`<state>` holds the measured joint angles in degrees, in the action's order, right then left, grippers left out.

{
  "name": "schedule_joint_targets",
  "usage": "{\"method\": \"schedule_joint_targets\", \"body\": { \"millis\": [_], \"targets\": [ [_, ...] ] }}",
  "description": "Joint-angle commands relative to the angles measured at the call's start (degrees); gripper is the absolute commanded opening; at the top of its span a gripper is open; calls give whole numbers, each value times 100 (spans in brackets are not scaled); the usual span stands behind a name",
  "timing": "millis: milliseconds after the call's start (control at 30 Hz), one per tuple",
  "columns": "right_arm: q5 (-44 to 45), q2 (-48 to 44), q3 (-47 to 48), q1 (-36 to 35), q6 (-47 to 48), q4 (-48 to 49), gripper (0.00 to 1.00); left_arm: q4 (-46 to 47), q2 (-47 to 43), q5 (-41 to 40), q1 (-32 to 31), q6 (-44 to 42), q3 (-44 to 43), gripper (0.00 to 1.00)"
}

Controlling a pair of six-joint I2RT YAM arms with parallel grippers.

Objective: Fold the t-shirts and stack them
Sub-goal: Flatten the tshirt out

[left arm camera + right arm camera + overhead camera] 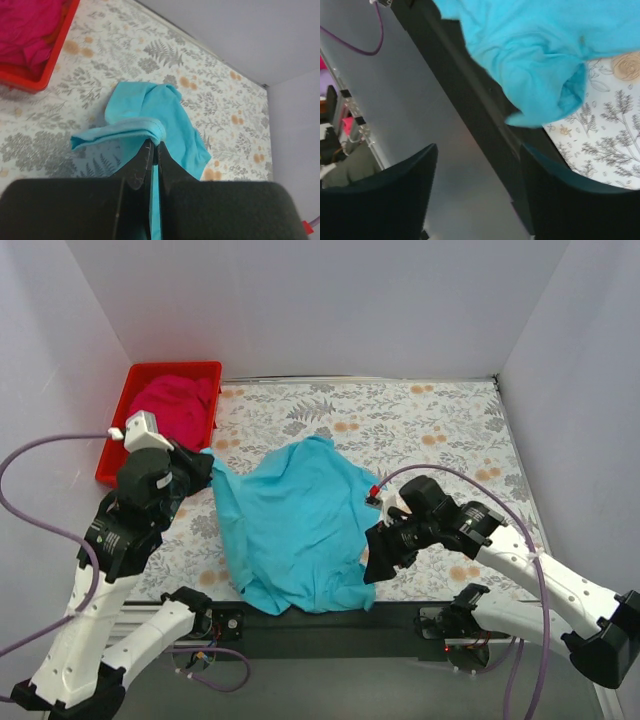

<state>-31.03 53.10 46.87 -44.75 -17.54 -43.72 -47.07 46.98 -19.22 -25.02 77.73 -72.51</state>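
Observation:
The turquoise-blue t-shirt [295, 525] lies crumpled in the middle of the floral table, its lower hem reaching the dark front strip. My left gripper [203, 468] is shut on the shirt's left edge and holds it raised; in the left wrist view the cloth [167, 117] drapes from the closed fingertips of the gripper [155, 144]. My right gripper [377, 562] stands open beside the shirt's right lower edge. In the right wrist view the gripper [480, 165] has nothing between its fingers, and the shirt's fold [535, 65] lies beyond them. The magenta-pink t-shirt [175, 405] lies bunched in the red tray [118, 435].
The red tray [56, 62] with the pink t-shirt [22, 30] stands at the table's back left corner. White walls close in the left, back and right sides. A dark strip [330, 625] runs along the table's front edge, over the arm bases. Purple cables loop beside both arms.

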Motion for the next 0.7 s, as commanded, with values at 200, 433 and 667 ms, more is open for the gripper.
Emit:
{"method": "schedule_joint_targets", "body": {
  "millis": [200, 433, 667],
  "targets": [
    [2863, 1385, 1560, 176, 760, -154, 73, -716, -848, -214, 14, 540, 1212, 0],
    [3366, 3380, 2299, 801, 1384, 803, 73, -769, -980, -196, 14, 585, 1450, 0],
    [3551, 5007, 2906, 1091, 1596, 1164, 73, -725, -998, -143, 5, 541, 1573, 0]
  ]
}}
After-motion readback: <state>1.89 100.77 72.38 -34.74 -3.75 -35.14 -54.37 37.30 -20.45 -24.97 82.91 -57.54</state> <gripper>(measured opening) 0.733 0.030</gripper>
